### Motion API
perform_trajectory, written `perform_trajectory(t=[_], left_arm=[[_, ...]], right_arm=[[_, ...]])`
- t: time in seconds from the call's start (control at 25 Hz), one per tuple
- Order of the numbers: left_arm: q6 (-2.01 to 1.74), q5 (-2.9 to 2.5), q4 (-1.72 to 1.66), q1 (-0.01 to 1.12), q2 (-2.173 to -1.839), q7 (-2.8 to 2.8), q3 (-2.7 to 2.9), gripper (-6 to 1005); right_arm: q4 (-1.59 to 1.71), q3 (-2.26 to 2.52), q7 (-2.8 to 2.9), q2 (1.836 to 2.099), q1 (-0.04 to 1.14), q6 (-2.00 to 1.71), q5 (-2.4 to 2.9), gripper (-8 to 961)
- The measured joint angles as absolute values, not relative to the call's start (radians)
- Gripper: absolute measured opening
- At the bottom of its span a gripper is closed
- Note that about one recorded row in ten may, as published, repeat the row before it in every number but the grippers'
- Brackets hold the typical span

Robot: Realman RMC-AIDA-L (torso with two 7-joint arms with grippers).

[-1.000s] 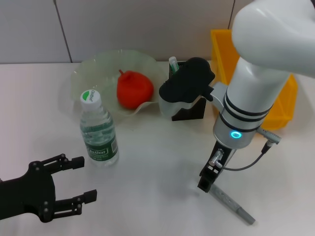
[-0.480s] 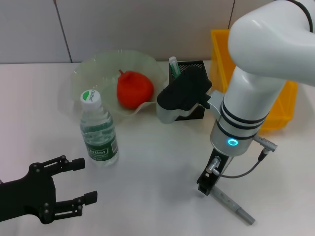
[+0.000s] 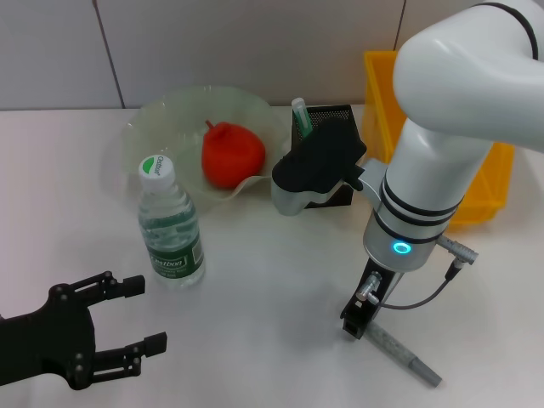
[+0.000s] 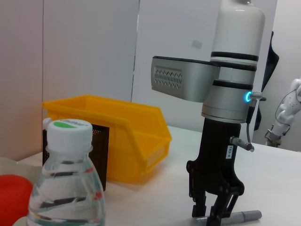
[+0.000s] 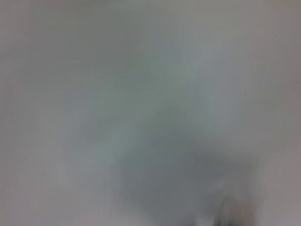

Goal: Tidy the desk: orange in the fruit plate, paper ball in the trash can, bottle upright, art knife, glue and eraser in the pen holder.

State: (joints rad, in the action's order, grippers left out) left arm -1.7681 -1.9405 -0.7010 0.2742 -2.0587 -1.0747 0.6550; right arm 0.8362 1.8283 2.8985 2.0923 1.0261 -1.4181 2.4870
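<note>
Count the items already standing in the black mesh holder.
1 visible: the art knife, its mint-green end poking up at the back left corner of the pen holder. The right arm covers much of the holder, so others, like the eraser, may be hidden.

A fist-sized red-orange lumpy orange (image 3: 231, 154) sits in the wide, pale green translucent glass fruit plate (image 3: 161, 119) with its wavy rim, at the back of the plain white counter (image 3: 272, 280). In front of the plate a small clear plastic bottle (image 3: 170, 225), dark green label and white cap, stands upright. The square black mesh pen holder (image 3: 338, 114) holds a mint-green art knife (image 3: 299, 111), tip up. Beside it stands the bright yellow rectangular trash can (image 3: 489, 191). The slim grey glue stick (image 3: 401, 354) lies flat on the counter's near right part.
</note>
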Motion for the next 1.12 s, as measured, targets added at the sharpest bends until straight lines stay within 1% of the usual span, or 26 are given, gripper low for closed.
perform_trajectory(t=[0.44,0.64,0.76,0.88,0.92,1.12], left_arm=[[-1.768,-1.940,-0.700,0.275,-2.059,-1.064,0.649,812],[-1.764,-1.940,-0.700,0.279,-2.059,-1.063,0.647,812],[-1.759,-1.940,-0.700,0.280,-2.059,-1.062,0.647,812],[-1.758,-1.940,-0.699,0.281,-2.059,-1.062,0.647,813],[-1.757,-1.940,-0.699,0.281,-2.059,-1.062,0.647,813],[-1.756,-1.932,-0.689,0.281,-2.060,-1.061,0.646,813]], right_arm=[[0.834,1.834,2.901,2.092,1.026,-1.415,2.482,303],[0.841,1.837,2.901,2.092,1.024,-1.422,2.482,144],[0.872,1.825,2.899,2.092,1.019,-1.429,2.482,143],[0.946,1.782,2.889,2.084,1.006,-1.452,2.497,142],[1.015,1.707,2.866,2.081,0.997,-1.476,2.533,142],[1.160,1.521,2.789,2.080,0.988,-1.478,2.586,141]])
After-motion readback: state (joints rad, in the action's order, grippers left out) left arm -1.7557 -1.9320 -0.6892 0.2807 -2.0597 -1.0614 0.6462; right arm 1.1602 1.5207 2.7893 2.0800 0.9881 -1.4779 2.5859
